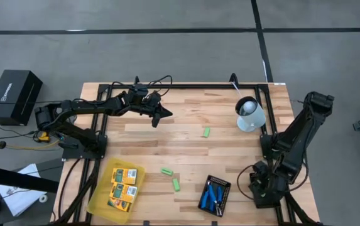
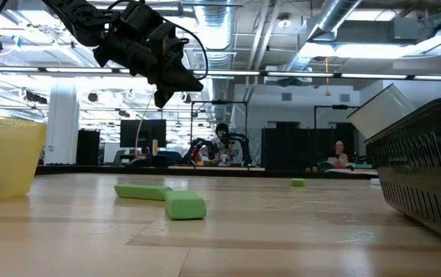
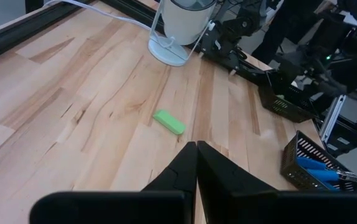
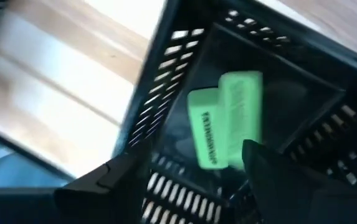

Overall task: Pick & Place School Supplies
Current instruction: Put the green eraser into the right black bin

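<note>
while the right gripper (image 4: 184, 180) hangs low over a black ribbed plastic tray (image 4: 166, 93) at the table's near right corner, its fingers stand apart, and two bright green oblong blocks (image 4: 225, 118) lie side by side on the tray floor just beyond them, apparently dropped there as the sorted lot. just left of it, a second black ribbed tray (image 1: 223, 186) holds the blue-handled scissor-like tools (image 1: 212, 196), and at the near left a translucent yellow plastic tray (image 1: 99, 199) keeps the flat yellow-orange packs with green print (image 1: 122, 186) stacked together. between these trays two more green blocks (image 1: 171, 177) lie loose on the pale wooden table (image 1: 186, 125), well apart from either arm. farther back, a single green block (image 3: 169, 121) rests near mid-table, ahead of the left gripper (image 3: 196, 149), which hovers above the boards with its fingers pressed together on nothing. a white cup-like object (image 1: 250, 114) sits at the far right.
</note>
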Controlling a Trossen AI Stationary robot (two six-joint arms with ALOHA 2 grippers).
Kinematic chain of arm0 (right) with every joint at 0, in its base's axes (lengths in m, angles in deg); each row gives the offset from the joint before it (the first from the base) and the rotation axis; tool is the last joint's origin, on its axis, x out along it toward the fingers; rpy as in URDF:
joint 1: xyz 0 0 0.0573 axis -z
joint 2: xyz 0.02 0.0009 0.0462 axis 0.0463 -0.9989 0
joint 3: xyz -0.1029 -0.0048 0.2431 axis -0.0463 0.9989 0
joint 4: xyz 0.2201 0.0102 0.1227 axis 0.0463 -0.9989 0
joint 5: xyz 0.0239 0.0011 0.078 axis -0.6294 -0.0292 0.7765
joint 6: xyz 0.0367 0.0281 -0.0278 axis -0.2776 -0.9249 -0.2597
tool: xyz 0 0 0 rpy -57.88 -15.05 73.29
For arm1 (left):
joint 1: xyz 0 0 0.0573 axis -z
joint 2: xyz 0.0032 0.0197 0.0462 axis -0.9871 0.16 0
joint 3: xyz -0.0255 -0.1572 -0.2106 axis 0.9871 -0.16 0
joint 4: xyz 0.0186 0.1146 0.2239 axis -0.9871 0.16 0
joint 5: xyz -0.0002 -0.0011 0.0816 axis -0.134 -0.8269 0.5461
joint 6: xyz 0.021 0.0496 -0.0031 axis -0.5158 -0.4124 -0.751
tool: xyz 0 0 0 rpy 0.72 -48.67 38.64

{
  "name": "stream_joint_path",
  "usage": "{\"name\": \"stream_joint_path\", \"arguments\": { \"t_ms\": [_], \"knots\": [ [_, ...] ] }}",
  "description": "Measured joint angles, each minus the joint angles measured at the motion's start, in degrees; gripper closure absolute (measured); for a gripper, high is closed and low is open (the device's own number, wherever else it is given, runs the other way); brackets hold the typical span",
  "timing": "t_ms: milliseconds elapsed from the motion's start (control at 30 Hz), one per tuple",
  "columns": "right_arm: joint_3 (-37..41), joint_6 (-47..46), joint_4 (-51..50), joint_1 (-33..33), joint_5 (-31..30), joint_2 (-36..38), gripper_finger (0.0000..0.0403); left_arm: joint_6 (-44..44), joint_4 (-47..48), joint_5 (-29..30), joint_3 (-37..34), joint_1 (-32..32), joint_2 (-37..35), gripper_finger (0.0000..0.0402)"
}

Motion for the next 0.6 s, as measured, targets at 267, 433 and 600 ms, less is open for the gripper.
{"name": "stream_joint_path", "arguments": {
  "t_ms": [267, 433, 600],
  "knots": [
    [0.00, 3.55, -4.66, 3.62, -8.52, 11.98, 0.0175, 0.10, -0.63, -0.27, 0.00, 0.00, 0.01, 0.0399],
    [0.00, 7.05, -8.67, 7.48, -17.35, 19.85, 0.0186, 1.07, -0.90, -0.37, 0.01, 0.00, 0.01, 0.0399],
    [0.00, 11.38, -7.91, 11.49, -21.14, 24.38, 0.0192, 4.56, -0.96, -0.35, 0.02, -0.04, 0.02, 0.0399]
  ]
}}
